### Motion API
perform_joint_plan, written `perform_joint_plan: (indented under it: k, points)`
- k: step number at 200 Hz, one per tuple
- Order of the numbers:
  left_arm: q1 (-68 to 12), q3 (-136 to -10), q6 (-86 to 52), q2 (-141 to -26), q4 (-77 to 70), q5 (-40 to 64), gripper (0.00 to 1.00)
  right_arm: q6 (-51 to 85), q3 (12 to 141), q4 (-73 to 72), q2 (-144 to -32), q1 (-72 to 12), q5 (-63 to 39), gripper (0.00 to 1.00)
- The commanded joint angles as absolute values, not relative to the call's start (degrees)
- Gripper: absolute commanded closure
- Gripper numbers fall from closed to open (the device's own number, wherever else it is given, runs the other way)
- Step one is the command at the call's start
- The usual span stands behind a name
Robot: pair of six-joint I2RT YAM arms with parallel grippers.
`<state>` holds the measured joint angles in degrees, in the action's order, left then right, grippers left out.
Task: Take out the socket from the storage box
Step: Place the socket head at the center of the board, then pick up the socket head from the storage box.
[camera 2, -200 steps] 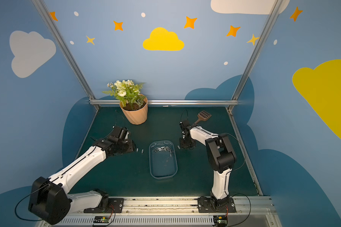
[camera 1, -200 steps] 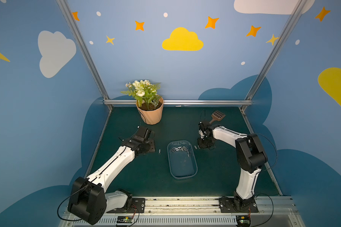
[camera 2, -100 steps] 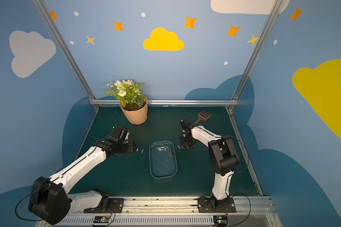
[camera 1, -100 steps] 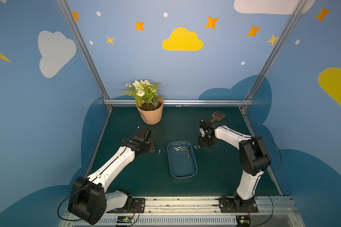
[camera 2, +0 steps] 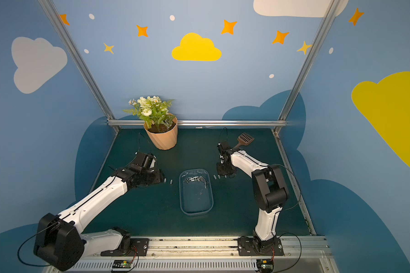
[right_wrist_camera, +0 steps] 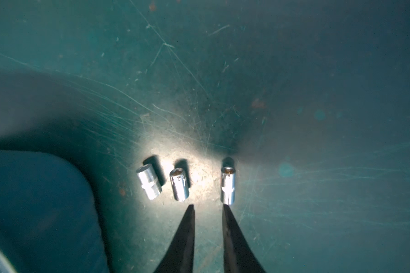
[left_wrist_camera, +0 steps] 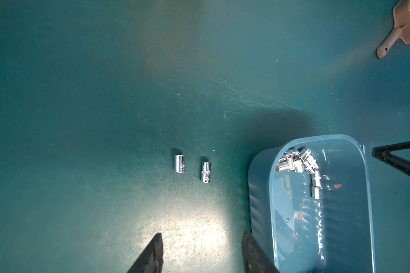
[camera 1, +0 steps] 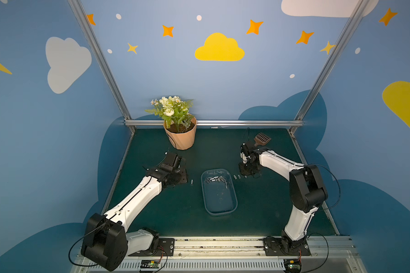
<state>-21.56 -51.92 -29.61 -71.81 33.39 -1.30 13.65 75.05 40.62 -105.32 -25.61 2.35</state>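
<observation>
The storage box (camera 1: 219,208), a translucent bluish tub, lies mid-table in both top views (camera 2: 195,208), with several chrome sockets (camera 1: 217,180) heaped at its far end, also seen in the left wrist view as sockets (left_wrist_camera: 298,163). My left gripper (left_wrist_camera: 202,234) hangs open over the mat just left of the box wall (left_wrist_camera: 258,193), behind two loose sockets (left_wrist_camera: 179,163) (left_wrist_camera: 206,171). My right gripper (right_wrist_camera: 208,206) points down right of the box, jaws narrowly open with nothing between. Three sockets (right_wrist_camera: 149,181) (right_wrist_camera: 179,184) (right_wrist_camera: 228,185) lie just ahead of its tips.
A peach flowerpot (camera 1: 181,139) with white flowers stands at the back left. A brown slotted scoop (camera 1: 262,139) lies at the back right, behind the right wrist. Metal frame rails border the green mat (camera 1: 175,212).
The right arm's elbow has swung outward to the right, with its gripper staying over the same sockets. The left arm has not moved.
</observation>
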Motion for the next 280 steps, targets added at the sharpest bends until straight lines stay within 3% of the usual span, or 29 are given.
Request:
perform_joint_plan:
  k: [1, 50, 140, 280]
  points:
    - [-22.38, -53.02, -29.09, -71.03, 33.25, 0.33, 0.46, 13.42, 75.96, 42.37, -101.92, -25.49, 2.46, 0.77]
    - [-30.69, -57.71, -30.04, -74.84, 32.53, -0.59, 0.47, 13.61, 75.21, 43.27, -97.57, -25.49, 2.11, 0.77]
    - [-43.07, -72.61, -31.57, -96.98, 32.78, 1.07, 0.49, 14.58, 68.77, 42.73, -90.91, -23.5, 0.83, 0.77]
    - [-46.24, -82.05, -31.82, -115.16, 32.09, 6.94, 0.52, 15.57, 63.92, 40.86, -88.11, -20.43, -1.36, 0.77]
